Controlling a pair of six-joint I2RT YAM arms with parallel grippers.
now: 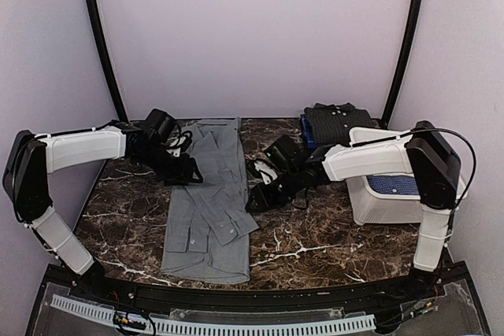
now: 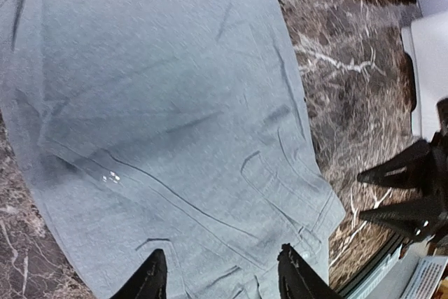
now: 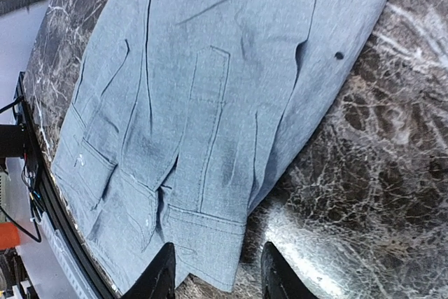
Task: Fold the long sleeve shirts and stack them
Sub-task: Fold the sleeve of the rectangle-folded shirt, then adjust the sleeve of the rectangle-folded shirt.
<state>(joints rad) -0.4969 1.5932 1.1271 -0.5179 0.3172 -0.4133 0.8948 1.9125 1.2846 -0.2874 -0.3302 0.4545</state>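
Observation:
The grey long sleeve shirt (image 1: 209,202) lies as a long narrow strip down the middle of the marble table, sleeves folded in over the body. It fills the left wrist view (image 2: 161,117) and the right wrist view (image 3: 203,103). My left gripper (image 1: 189,171) hovers at the shirt's left edge; it is open and empty (image 2: 222,278). My right gripper (image 1: 258,194) hovers at the shirt's right edge over a sleeve cuff (image 3: 210,232); it is open and empty (image 3: 218,274). A blue dotted cloth (image 1: 394,185) lies in the white tub.
A white plastic tub (image 1: 370,202) stands at the right, under my right arm. A dark folded shirt (image 1: 339,123) lies at the back right. The table's front edge (image 1: 260,289) runs just below the shirt's hem.

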